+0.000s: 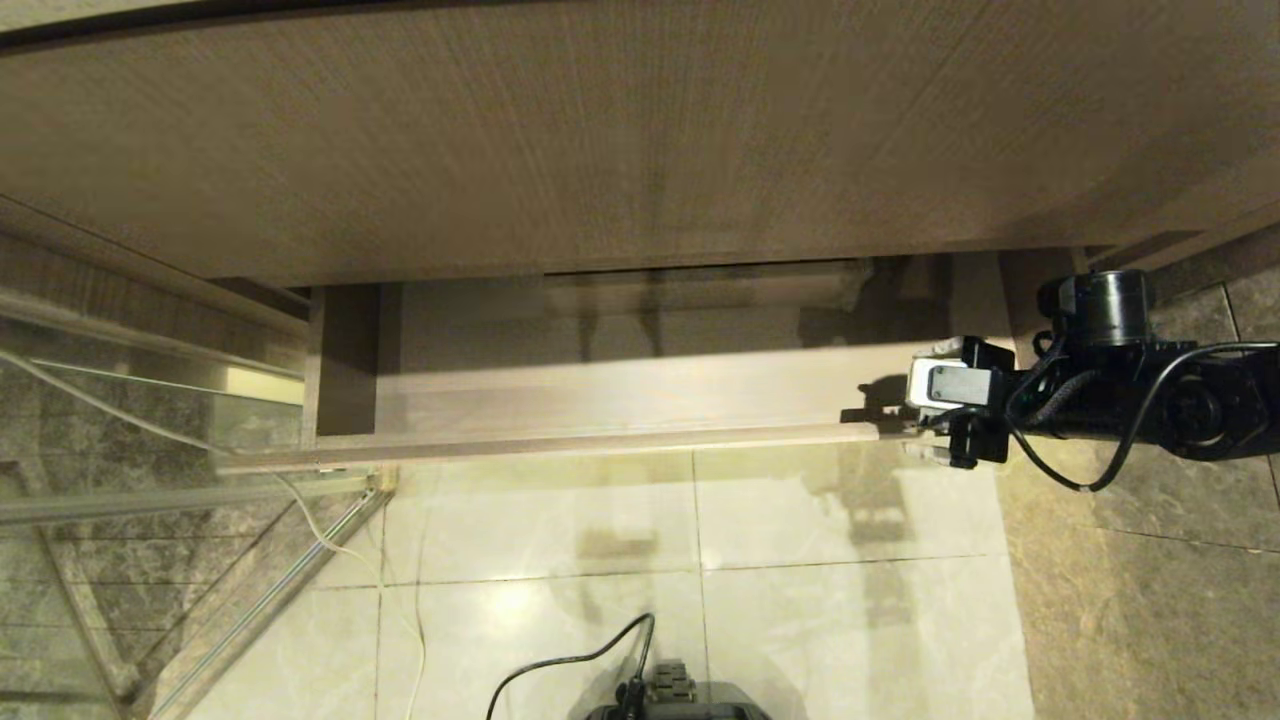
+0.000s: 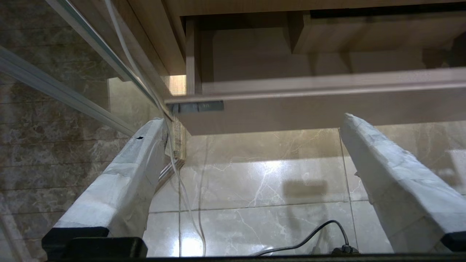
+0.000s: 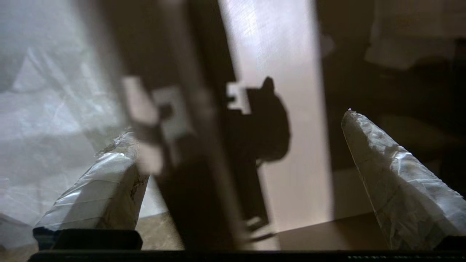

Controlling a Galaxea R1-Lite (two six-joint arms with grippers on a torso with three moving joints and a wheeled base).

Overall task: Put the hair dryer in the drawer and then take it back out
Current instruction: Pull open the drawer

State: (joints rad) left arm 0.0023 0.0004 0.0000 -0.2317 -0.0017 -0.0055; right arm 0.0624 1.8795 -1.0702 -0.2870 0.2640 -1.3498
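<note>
Head view: drawer [image 1: 600, 400] pulled partway out under the wood-grain worktop [image 1: 640, 130], nothing visible inside, just the boxed cut-out at the back. Right gripper [image 1: 925, 425] at the drawer's right front corner, fingers spread either side of the front panel. No hair dryer visible.

Left wrist view: left gripper [image 2: 251, 174] spread wide, holding nothing, low over the tile floor [image 2: 262, 182] below the drawer's front [image 2: 327, 105]. White cable [image 2: 174, 171] hanging past the left finger.

Right wrist view: fingers [image 3: 393, 182] wide apart, drawer's front edge [image 3: 204, 153] running between them; contact hard to make out.
</note>
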